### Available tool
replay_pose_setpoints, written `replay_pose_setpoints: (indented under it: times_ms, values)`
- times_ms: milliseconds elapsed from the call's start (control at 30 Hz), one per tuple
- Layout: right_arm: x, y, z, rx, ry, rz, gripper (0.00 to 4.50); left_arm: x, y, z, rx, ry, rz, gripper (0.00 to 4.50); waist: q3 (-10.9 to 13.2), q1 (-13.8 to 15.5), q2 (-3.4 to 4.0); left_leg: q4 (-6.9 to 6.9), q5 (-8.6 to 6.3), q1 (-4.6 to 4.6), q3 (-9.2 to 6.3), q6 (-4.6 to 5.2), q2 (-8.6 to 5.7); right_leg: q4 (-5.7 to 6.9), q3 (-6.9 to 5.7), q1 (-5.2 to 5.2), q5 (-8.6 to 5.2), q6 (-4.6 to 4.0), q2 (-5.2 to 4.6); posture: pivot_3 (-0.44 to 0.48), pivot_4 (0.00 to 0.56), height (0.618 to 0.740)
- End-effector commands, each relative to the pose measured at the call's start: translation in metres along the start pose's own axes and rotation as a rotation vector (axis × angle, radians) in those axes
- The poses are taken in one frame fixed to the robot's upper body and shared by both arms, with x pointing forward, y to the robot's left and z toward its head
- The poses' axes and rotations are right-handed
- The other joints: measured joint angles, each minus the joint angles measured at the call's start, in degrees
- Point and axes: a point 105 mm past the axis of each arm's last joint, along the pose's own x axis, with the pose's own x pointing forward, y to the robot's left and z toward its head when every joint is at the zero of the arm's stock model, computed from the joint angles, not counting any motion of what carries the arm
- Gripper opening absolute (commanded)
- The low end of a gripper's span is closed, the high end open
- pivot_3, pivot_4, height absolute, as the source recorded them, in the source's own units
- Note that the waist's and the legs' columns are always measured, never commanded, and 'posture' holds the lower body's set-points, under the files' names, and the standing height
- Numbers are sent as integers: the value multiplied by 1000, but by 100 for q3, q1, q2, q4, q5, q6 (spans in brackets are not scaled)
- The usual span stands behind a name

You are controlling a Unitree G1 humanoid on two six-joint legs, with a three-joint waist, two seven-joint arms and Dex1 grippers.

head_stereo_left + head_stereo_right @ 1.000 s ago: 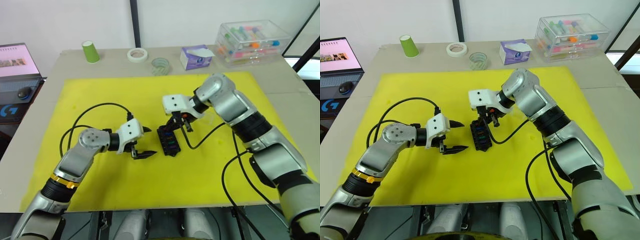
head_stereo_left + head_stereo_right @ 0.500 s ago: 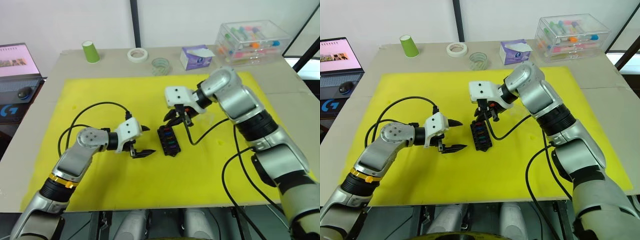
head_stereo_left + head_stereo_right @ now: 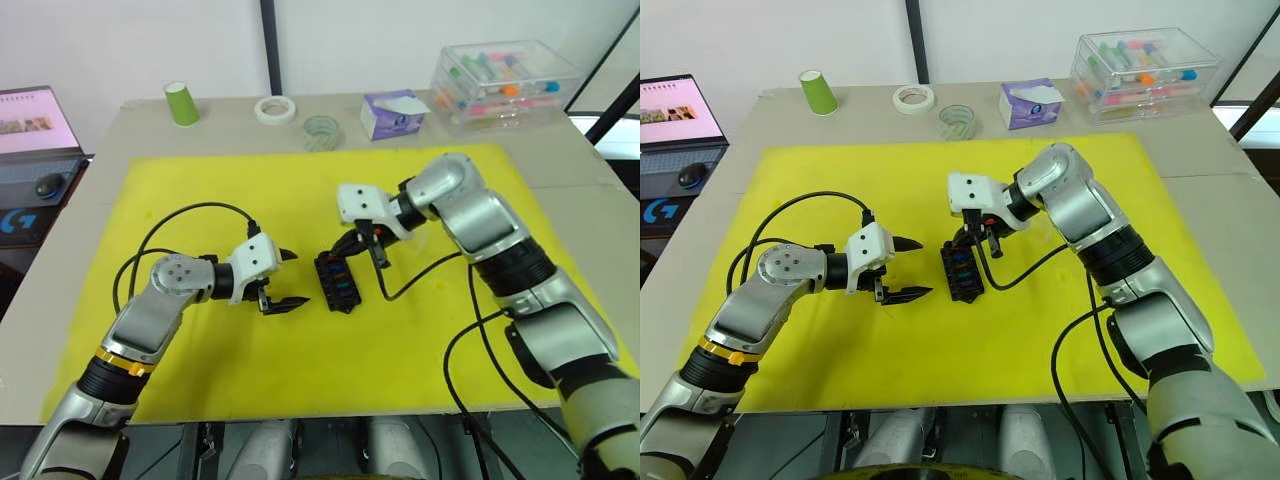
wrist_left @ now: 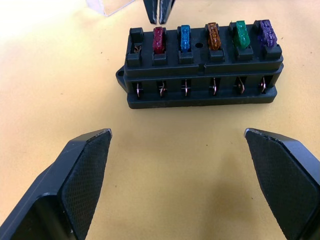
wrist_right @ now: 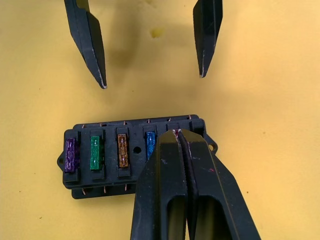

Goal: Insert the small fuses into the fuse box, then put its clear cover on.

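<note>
Item: fuse box, black plastic block, lying on the yellow mat near its middle, between your two grippers. Top row carries six slots. Contents, in order from one end: purple fuse, green fuse, orange-brown fuse, blue fuse, dark red fuse. The end slot past the red one looks unfilled; you can see metal inside it. Along the side wall runs a row of six small metal contacts. A small mounting ear sticks out at the corner by the unfilled slot.

Item: clear cover, a transparent piece, only a corner of it in your left wrist view, lying on the mat beyond the box and apart from it.

Item: your left gripper, fingers spread wide and holding nothing, low over the mat just beside the box on its left.

Item: your right gripper, fingers pressed together with nothing visible between them, tips down at the red-fuse end of the box.

Item: clear storage box, at the table's far right corner off the mat, holding coloured items in pink, orange, green and blue.

Other stock along the table's far edge: green cup, white tape roll, clear tape roll, purple tissue pack.
</note>
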Motion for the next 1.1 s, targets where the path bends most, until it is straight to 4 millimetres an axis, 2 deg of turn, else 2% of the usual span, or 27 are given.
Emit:
replay_pose_setpoints:
  times_ms: [33, 100, 267, 400, 633, 733, 867, 967, 1100]
  values:
    - [-2, -3, 5, -24, -14, -14, 14, -3, 2, 7, 33, -21, 13, 4500, 0, -6, 0, 0, 0, 0, 0, 0, 0, 0, 0, 0, 0, 0, 0, 0, 150, 740]
    - [-1, -3, 4, -15, -13, -9, 14, -4, 2, 7, 35, -20, 14, 4500, 0, -9, 0, -1, 0, 0, 0, 0, 0, 0, 0, -1, 0, 0, 0, 0, 150, 740]
    - [14, -2, -21, 40, 41, 5, 14, -4, 1, 7, 36, -19, 14, 4500, 0, -9, 0, -1, 0, 0, 0, 0, 0, 0, 0, 0, 0, 0, 0, 0, 150, 740]
    - [17, 0, -30, 51, 65, 14, 14, -4, 1, 6, 34, -17, 13, 4500, -2, -5, 0, 1, 0, 5, -1, 0, 0, 0, 0, 6, 0, 0, 1, 0, 150, 740]
    - [8, -1, -15, 21, 27, 6, 14, -7, 1, 8, 17, -24, 14, 4500, -2, -4, 0, 1, 0, 6, -1, 0, 0, 0, 0, 7, 0, 0, 1, 0, 150, 740]
    - [-4, -3, 6, 2, -46, -13, 14, -12, 1, 15, -2, -50, 17, 4500, -2, -5, 0, 1, 0, 5, -1, 0, 0, 0, 0, 6, 0, 0, 1, 0, 150, 740]
    - [-26, -3, 22, -20, -111, -43, 14, -25, 5, 30, -43, -103, 37, 4500, -1, 2, 0, 1, 0, 0, -1, 0, 0, 1, 0, 0, 0, 0, 0, 0, 150, 740]
    - [-41, -3, 24, -30, -129, -80, 14, -41, 7, 38, -88, -123, 56, 4500, -1, 5, 0, 2, 0, -1, -2, 0, 0, 0, 0, 1, 0, 0, 0, 0, 150, 740]
    - [-65, -3, 9, -24, -94, -149, 14, -80, 9, 38, -163, -74, 94, 4500, 1, -1, 1, -3, 0, -1, -1, 0, 2, 0, 1, -2, 0, 0, 0, 0, 150, 740]
